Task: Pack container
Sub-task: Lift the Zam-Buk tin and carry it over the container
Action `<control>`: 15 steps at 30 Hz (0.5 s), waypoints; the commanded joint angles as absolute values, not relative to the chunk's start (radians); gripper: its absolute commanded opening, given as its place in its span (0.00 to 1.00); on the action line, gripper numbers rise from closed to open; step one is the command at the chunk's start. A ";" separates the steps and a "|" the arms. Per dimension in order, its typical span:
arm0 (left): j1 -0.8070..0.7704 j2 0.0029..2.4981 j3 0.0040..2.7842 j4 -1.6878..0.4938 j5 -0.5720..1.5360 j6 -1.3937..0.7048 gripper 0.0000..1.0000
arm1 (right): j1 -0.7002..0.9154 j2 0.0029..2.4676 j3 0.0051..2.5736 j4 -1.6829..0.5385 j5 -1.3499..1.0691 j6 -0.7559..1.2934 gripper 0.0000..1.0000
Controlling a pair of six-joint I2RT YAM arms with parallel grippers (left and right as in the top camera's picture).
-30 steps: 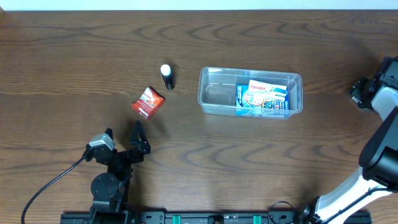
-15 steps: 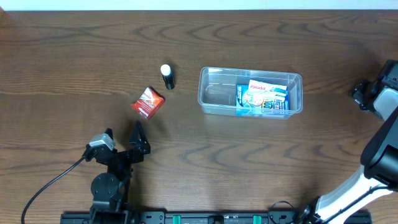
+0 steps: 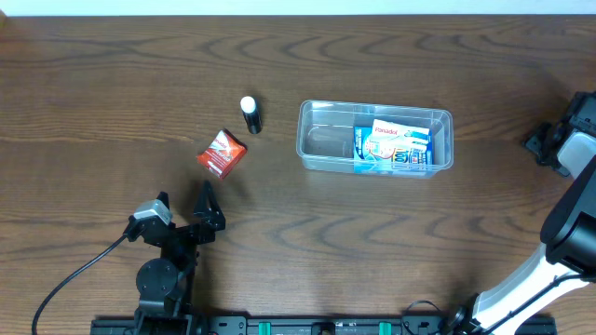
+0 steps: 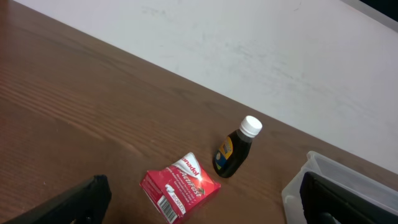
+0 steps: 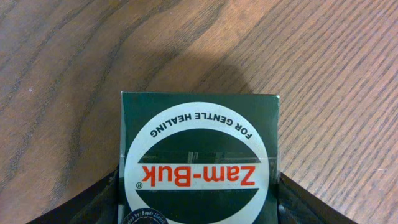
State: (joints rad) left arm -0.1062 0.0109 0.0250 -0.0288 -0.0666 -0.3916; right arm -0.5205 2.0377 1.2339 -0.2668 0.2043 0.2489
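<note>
Tabletop (image 3: pixel 112 84), right tool (image 3: pixel 535 141) closing on box (image 5: pixel 199 168), container (image 3: pixel 321 147) leftward

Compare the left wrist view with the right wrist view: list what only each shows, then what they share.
Only the left wrist view: a red box near a dark bottle with a white cap, a corner of the clear container, and a pale surface beyond the table edge. Only the right wrist view: a green Zam-Buk box between the fingers of the right claw, its label upside down. Both: the brown wood table.
</note>
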 commanded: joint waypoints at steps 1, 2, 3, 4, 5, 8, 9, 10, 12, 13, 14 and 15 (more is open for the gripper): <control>-0.101 0.004 0.004 -0.065 -0.094 -0.376 0.98 | -0.527 2.061 1.229 -0.272 0.204 0.234 0.68; -0.101 0.004 0.004 -0.065 -0.094 -0.376 0.98 | -0.527 2.061 1.229 -0.272 0.202 0.224 0.68; -0.101 0.004 0.004 -0.065 -0.094 -0.376 0.98 | -0.527 2.061 1.229 -0.273 0.202 0.215 0.68; -0.101 0.004 0.004 -0.065 -0.093 -0.376 0.98 | -0.527 2.061 1.229 -0.274 0.202 0.203 0.68; -0.101 0.004 0.004 -0.065 -0.094 -0.376 0.98 | -0.527 2.061 1.229 -0.277 0.202 0.192 0.68; -0.101 0.004 0.004 -0.065 -0.094 -0.376 0.98 | -0.524 2.059 1.229 -0.283 0.201 0.165 0.68; -0.101 0.004 0.004 -0.065 -0.094 -0.376 0.98 | -0.523 2.057 1.229 -0.284 0.201 0.158 0.68; -0.101 0.004 0.004 -0.065 -0.094 -0.376 0.98 | -0.522 2.054 1.229 -0.286 0.201 0.155 0.67; -0.101 0.004 0.004 -0.065 -0.094 -0.376 0.98 | -0.522 2.046 1.229 -0.290 0.197 0.155 0.67; -0.101 0.004 0.004 -0.065 -0.094 -0.376 0.98 | -0.522 2.041 1.229 -0.290 0.187 0.155 0.67; -0.101 0.004 0.004 -0.065 -0.093 -0.376 0.98 | -0.522 2.035 1.229 -0.290 0.176 0.154 0.66; -0.101 0.004 0.004 -0.065 -0.094 -0.376 0.98 | -0.522 2.025 1.229 -0.292 0.164 0.154 0.66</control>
State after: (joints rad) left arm -0.1062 0.0109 0.0250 -0.0288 -0.0666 -0.3916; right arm -0.5201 2.0361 1.2350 -0.2707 0.1967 0.1848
